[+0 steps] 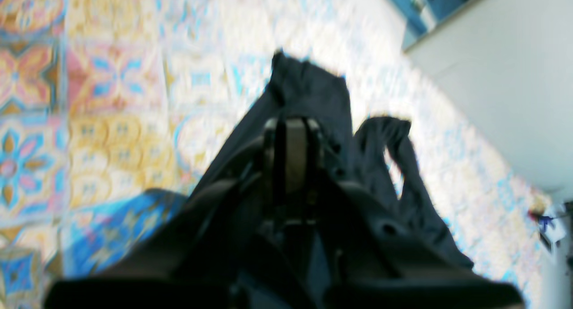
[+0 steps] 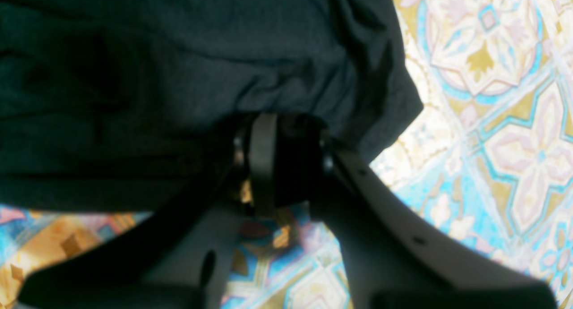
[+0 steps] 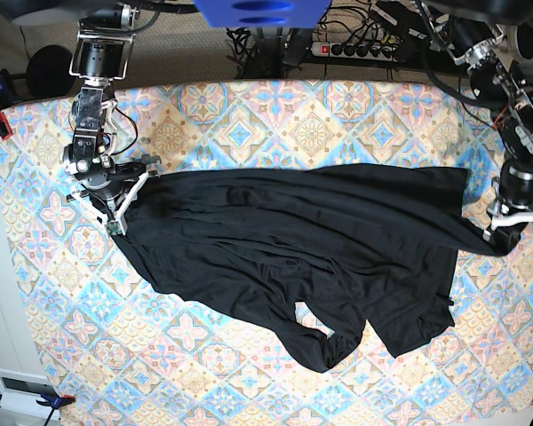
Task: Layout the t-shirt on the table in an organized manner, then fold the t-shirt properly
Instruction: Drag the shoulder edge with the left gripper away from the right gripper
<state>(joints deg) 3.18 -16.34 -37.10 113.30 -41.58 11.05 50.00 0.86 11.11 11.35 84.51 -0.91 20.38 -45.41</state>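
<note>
The black t-shirt [image 3: 293,231] lies spread across the middle of the patterned table [image 3: 249,115], with a sleeve curled toward the front edge. In the base view my right gripper [image 3: 135,188] is at the garment's left end, and my left gripper [image 3: 499,238] is at its right end, where the cloth is drawn to a point. Seen from the right wrist, the t-shirt [image 2: 179,76] bunches into the right gripper [image 2: 280,165], which is part open around its edge. Seen from the left wrist, the left gripper [image 1: 291,152] is shut on a stretched strip of the t-shirt [image 1: 309,89] above the table [image 1: 116,121].
A power strip with cables [image 3: 355,49] runs behind the table's far edge. A red clamp [image 3: 0,120] grips the left edge. A white box [image 3: 22,390] sits off the front left corner. A white surface [image 1: 501,98] borders the table in the left wrist view.
</note>
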